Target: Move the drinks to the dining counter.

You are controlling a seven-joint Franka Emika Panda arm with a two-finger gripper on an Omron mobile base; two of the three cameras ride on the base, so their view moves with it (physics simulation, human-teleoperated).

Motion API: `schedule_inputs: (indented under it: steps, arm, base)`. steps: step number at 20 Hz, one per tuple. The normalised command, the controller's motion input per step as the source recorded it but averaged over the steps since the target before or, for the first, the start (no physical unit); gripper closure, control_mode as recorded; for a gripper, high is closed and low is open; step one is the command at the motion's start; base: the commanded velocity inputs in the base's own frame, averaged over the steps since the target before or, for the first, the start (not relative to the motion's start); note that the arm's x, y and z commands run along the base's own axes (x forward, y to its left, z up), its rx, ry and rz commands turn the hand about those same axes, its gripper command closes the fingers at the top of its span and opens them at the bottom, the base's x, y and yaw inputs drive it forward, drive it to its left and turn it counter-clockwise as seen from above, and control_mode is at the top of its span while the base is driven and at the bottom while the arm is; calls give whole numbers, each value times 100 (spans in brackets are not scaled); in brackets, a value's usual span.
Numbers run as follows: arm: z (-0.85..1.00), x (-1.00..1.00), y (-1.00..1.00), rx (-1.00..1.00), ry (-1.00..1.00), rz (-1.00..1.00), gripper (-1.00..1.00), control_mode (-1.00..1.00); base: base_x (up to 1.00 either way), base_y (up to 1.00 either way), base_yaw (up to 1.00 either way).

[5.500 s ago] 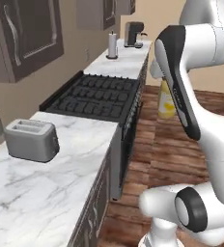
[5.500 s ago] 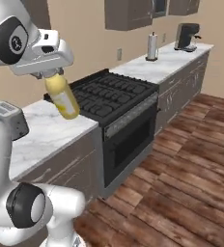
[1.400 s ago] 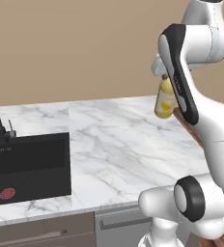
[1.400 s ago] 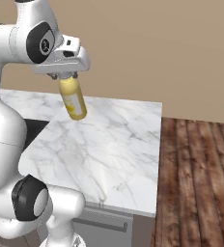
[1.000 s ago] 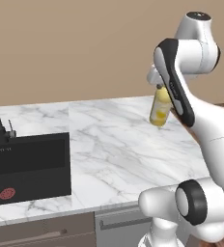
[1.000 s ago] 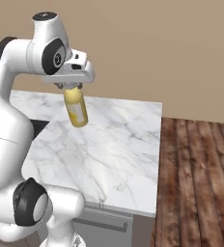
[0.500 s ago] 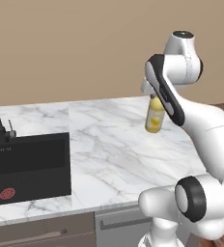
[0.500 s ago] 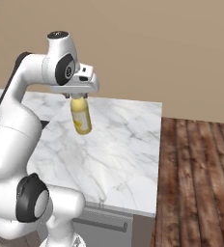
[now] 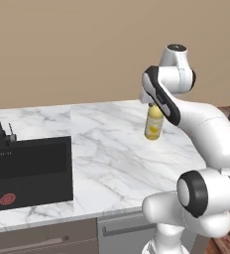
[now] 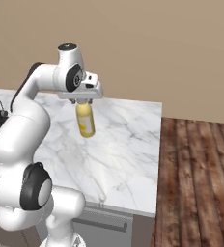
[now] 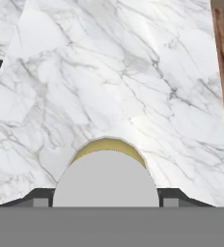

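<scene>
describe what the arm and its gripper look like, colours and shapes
The arm is glossy white, built of thick rounded tube-like links with dark grey-black bands and round caps at the joints. Its wrist ends in a boxy white hand carrying the gripper, whose two fingers are small and dark. No cables or markings show.

glossy marble dining counter [image 9: 112,149], wood floor [image 10: 196,178]

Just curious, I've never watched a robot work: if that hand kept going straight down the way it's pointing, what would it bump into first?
Probably the marble counter. The gripper points down, gripping the juice bottle, so the bottle's base would likely touch first. That spot looks bare.
</scene>
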Motion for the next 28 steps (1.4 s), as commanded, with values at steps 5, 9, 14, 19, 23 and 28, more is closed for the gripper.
schedule_inputs:
  steps: [5,9,14,19,23,28]
  arm:
    - [-24,16,0,0,0,0,100,-100]
    - [-32,23,0,0,2,0,100,-100]
    - [-33,35,0,0,1,0,100,-100]
    - [-32,38,0,0,4,0,100,-100]
    - [-35,35,0,0,4,0,100,-100]
    - [-29,32,0,0,0,0,100,-100]
  base:
    - [0,0,0]
    - [0,0,0]
    - [0,0,0]
    - [0,0,0]
    - [0,0,0]
    - [0,0,0]
